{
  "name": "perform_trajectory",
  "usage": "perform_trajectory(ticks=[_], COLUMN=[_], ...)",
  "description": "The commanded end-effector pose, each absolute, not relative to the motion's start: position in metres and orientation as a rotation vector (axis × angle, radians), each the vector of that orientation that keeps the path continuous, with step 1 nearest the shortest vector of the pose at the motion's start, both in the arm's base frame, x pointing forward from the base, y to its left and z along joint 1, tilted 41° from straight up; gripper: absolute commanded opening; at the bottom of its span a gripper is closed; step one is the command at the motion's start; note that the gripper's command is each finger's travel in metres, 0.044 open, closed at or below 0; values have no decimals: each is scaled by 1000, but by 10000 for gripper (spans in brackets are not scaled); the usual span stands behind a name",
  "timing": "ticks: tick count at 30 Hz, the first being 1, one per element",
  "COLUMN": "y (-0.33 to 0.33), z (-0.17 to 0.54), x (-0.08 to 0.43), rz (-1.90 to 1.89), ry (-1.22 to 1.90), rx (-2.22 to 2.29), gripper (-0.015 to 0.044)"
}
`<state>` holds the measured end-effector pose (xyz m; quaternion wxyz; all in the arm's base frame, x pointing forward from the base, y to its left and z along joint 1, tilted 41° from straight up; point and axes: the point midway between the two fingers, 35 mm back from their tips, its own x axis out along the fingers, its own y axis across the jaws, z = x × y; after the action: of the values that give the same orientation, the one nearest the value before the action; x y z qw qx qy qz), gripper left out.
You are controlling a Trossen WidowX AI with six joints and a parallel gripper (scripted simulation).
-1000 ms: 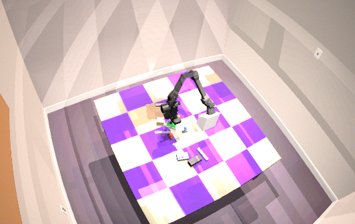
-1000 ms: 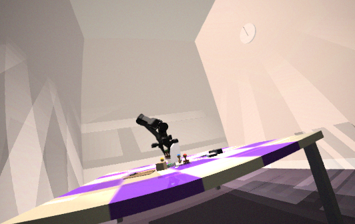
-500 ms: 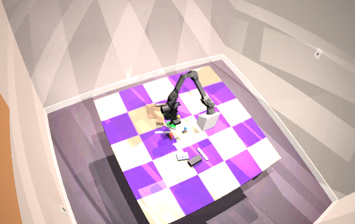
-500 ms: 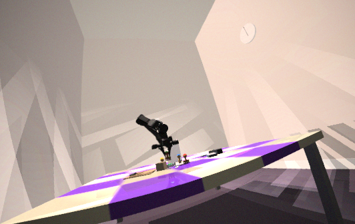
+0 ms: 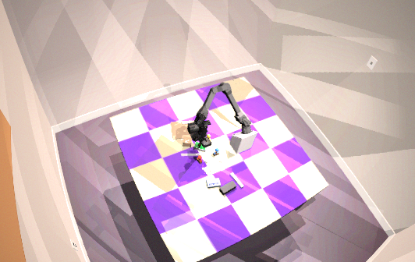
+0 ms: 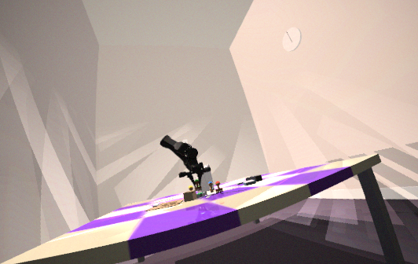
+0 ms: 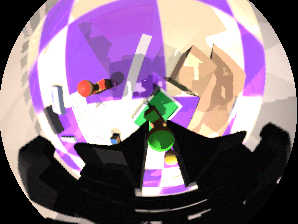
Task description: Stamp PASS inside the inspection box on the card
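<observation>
My gripper (image 5: 202, 143) (image 6: 197, 181) (image 7: 157, 123) is shut on a green-knobbed stamp (image 7: 161, 141), whose base overlaps the green ink pad (image 7: 166, 103) in the wrist view. I cannot tell whether they touch. A red-knobbed stamp (image 5: 199, 159) (image 6: 218, 183) (image 7: 85, 88), a blue-knobbed stamp (image 5: 217, 150) (image 6: 210, 184) (image 7: 115, 137) and a yellow-knobbed stamp (image 5: 208, 136) (image 6: 191, 188) (image 7: 171, 158) stand around it. A pale card with faint marks seems to lie between the red and blue stamps; its box and any print are unreadable. The held stamp's face is hidden.
A tan cardboard piece (image 5: 181, 132) (image 7: 195, 67) lies beyond the pad, near a small tan block (image 5: 186, 144) (image 6: 189, 196). A white strip (image 5: 189, 154) (image 7: 137, 65) lies beside the pad. A white box (image 5: 213, 182) (image 7: 58, 99) and a dark block (image 5: 228, 188) (image 7: 53, 119) lie farther off.
</observation>
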<state>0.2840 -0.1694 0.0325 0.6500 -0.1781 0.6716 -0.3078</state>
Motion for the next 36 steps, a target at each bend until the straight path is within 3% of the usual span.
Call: perform_trajectory(ticks=[1, 36], y=[-171, -181], z=[29, 18], x=[281, 279], rz=[-698, -708], ry=[1534, 1529], rx=[-414, -409], gripper=[0, 0])
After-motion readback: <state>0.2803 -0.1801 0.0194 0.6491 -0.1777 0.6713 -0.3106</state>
